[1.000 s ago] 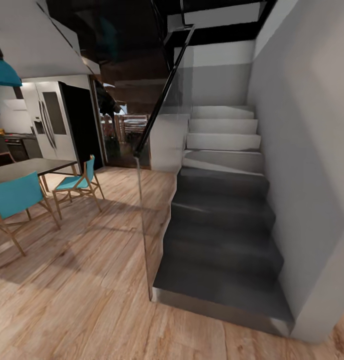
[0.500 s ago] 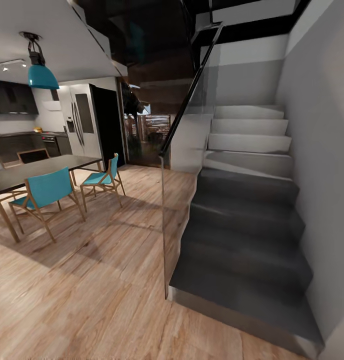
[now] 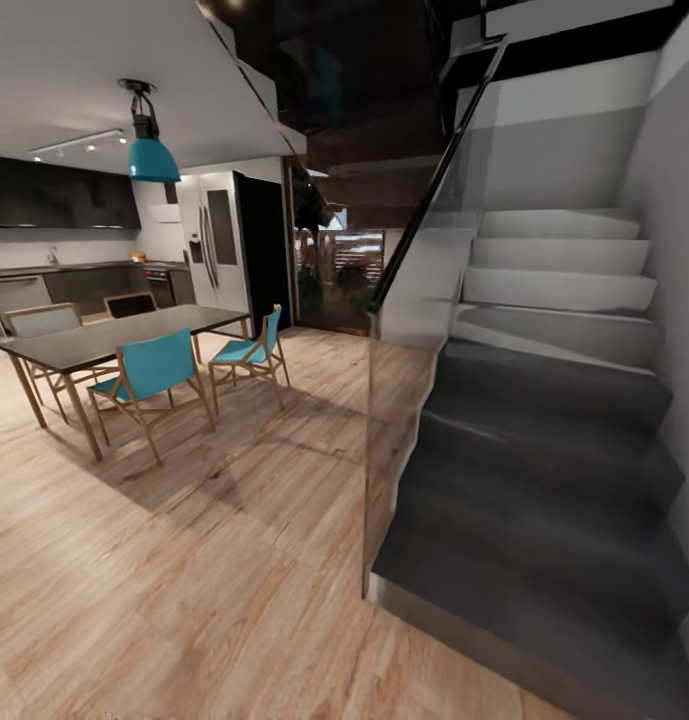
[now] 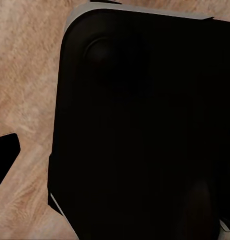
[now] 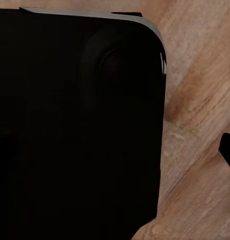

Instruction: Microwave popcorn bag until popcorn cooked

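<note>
Two teal chairs (image 3: 154,375) stood by a dark dining table (image 3: 114,335) w/ grey stairs (image 3: 544,450) at right; tool state couldn't be told.

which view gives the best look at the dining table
The head view. The dining table stands whole at the left on the wood floor, with teal chairs around it. Both wrist views look down on a dark rounded body over wood floor, with no table in them.
</note>
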Robot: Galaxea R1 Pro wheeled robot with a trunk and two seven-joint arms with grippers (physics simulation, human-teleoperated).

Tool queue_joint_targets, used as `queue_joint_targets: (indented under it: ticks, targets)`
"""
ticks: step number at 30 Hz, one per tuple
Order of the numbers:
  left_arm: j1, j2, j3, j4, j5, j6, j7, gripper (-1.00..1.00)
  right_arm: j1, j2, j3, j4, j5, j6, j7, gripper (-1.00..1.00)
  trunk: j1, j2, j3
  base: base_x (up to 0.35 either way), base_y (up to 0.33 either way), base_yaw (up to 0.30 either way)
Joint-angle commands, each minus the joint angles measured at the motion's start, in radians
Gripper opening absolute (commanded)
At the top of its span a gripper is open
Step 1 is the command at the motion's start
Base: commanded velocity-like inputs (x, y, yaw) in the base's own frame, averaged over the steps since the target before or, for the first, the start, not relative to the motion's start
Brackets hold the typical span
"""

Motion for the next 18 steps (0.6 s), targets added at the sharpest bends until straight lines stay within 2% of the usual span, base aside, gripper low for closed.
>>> queue_joint_targets:
  ticks: [1, 18]
  targets:
    - [0.000, 0.000, 0.000, -0.001, 0.008, -0.001, 0.000, 1.00, 0.000, 0.000, 0.000, 0.000, 0.000, -0.003, -0.005, 1.00, 0.000, 0.000, -0.001, 0.000, 0.000, 0.277]
    - [0.000, 0.000, 0.000, -0.001, 0.008, -0.001, 0.000, 1.00, 0.000, -0.001, -0.002, 0.000, -0.002, -0.002, -0.011, 1.00, 0.000, 0.000, -0.001, 0.000, 0.000, 0.277]
